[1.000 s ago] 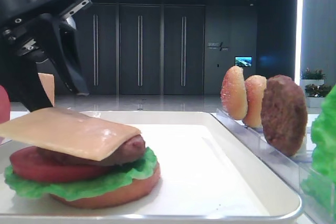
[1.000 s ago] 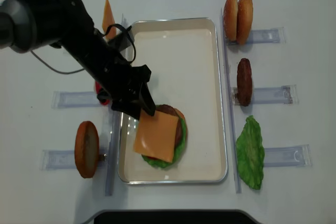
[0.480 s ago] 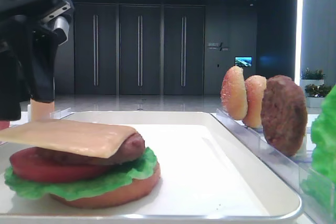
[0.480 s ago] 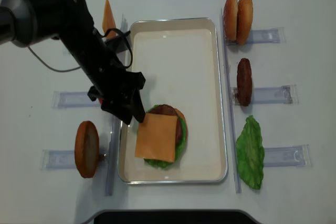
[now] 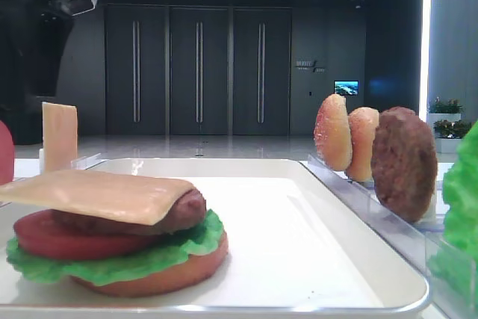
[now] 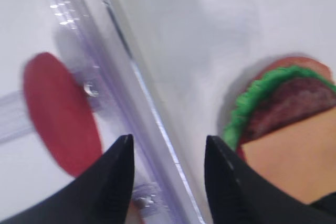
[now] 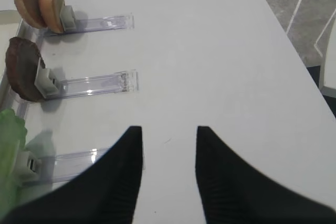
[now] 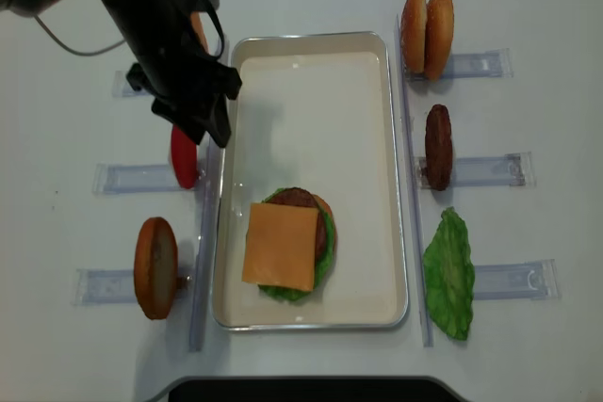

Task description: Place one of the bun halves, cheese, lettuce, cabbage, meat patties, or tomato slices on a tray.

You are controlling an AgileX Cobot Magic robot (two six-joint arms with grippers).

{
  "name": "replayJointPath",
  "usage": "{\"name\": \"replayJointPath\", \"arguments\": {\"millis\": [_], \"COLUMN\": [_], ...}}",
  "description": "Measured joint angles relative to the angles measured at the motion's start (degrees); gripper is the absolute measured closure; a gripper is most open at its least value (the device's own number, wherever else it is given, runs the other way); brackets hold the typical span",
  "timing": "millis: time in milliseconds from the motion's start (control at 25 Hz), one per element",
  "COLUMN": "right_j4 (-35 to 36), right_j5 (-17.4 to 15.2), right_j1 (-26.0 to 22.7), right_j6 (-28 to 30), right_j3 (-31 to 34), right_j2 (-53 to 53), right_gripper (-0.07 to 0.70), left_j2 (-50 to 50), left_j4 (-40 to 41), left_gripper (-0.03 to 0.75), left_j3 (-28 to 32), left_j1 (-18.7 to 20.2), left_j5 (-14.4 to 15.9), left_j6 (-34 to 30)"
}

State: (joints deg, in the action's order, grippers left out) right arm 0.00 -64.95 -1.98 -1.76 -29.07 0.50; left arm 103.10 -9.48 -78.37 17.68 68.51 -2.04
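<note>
Exterior high (realsense): the left gripper hangs open and empty above the tray's left rim, beside a standing tomato slice. The cheese lies atop the stacked burger on the tray. The right gripper is open, empty.

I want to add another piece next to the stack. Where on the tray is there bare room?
The tray is bare across its far half, from the far rim down to the cheese-topped stack, and in a strip along the rim toward the lettuce. The near left corner is crowded by the stack.
</note>
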Motion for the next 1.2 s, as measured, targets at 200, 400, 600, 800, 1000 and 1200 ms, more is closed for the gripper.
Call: {"name": "replayJointPath", "arguments": {"millis": [200, 400, 600, 800, 1000, 1200], "right_j4": [0.0, 0.0, 0.0, 0.0, 0.0, 0.0], "right_j5": [0.0, 0.0, 0.0, 0.0, 0.0, 0.0], "right_j1": [0.0, 0.0, 0.0, 0.0, 0.0, 0.0], "right_j6": [0.0, 0.0, 0.0, 0.0, 0.0, 0.0], "right_j3": [0.0, 0.0, 0.0, 0.0, 0.0, 0.0], "right_j2": [0.0, 0.0, 0.0, 0.0, 0.0, 0.0], "right_gripper": [0.388, 0.388, 0.388, 0.388, 0.388, 0.388], "left_j2": [-0.33, -1.89, -5.33, -9.38, -13.97, -22.42], "left_j4": [9.48, 10.93, 15.55, 16.66, 15.17, 14.59], "left_gripper": [0.377, 0.377, 0.377, 0.377, 0.386, 0.391], "left_j3": [-1.15, -1.2, -1.2, -1.2, 1.26, 10.79], "left_j1": [-1.52, -7.84, -13.77, -16.42, -16.47, -16.47], "left_j5": [0.64, 0.76, 0.94, 1.13, 1.19, 1.23], "left_j6": [0.85, 0.89, 0.89, 1.03, 1.02, 2.04]}}
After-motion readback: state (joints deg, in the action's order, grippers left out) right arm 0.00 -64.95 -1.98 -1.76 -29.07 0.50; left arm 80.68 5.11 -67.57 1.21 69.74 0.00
